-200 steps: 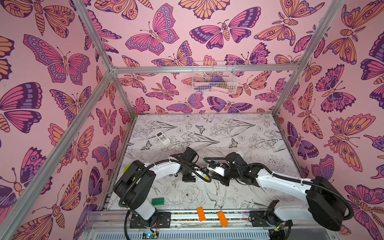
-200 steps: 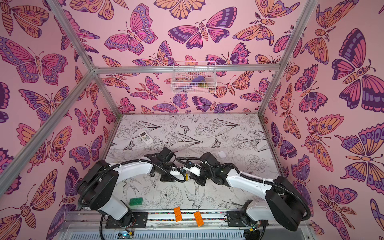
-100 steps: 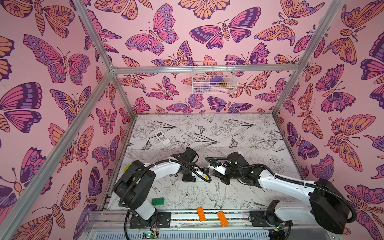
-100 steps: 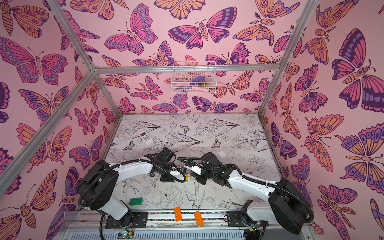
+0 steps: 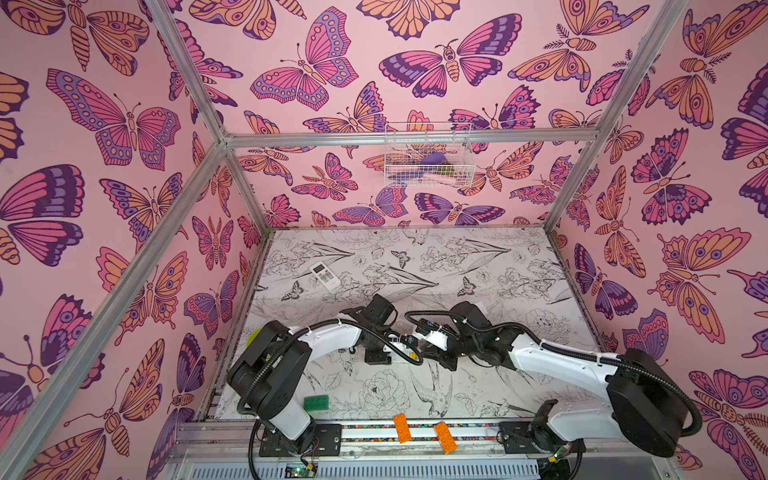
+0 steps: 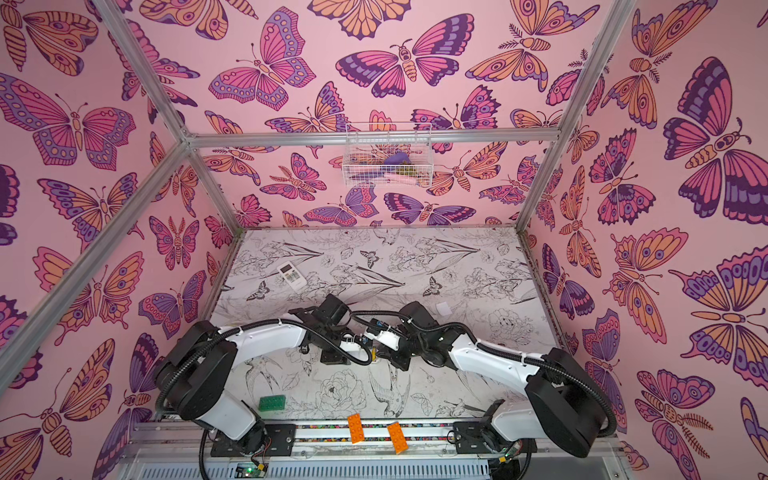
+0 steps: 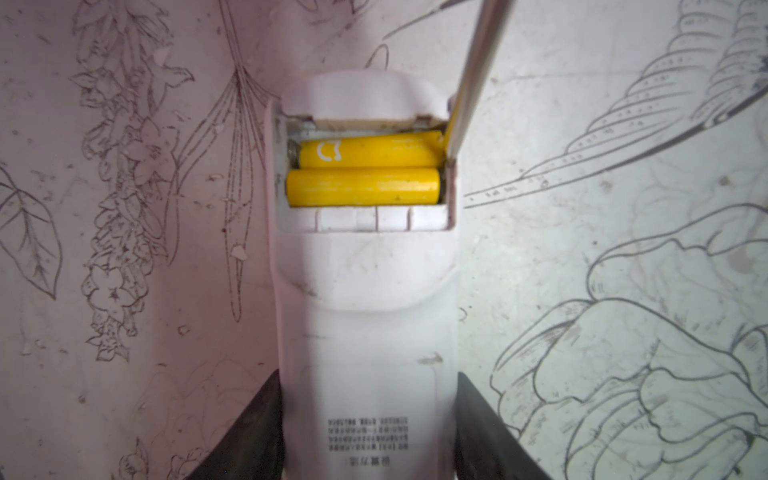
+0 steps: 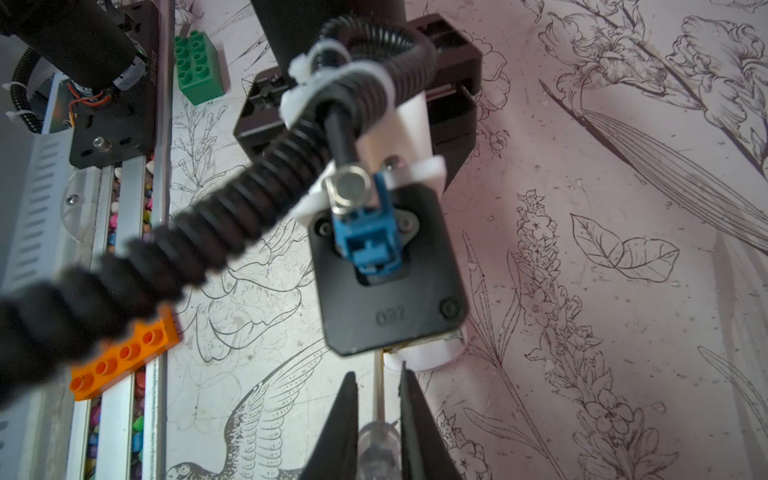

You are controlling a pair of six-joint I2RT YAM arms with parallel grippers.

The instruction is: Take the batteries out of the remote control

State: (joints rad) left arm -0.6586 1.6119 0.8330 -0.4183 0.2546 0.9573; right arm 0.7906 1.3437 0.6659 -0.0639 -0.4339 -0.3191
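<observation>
Left wrist, left jaws grasping remote, yellow battery marked perhaps "C7", right jaws clenching screwdriver.

Robotics laboratory test cell. An aluminium-profile frame carries butterfly-printed wall panels around a floral-printed tabletop. The left arm and the right arm, both white and black, are mounted on a slotted rail at the front edge. A wire basket hangs on the rear wall, and toy bricks lie near the rail.
</observation>
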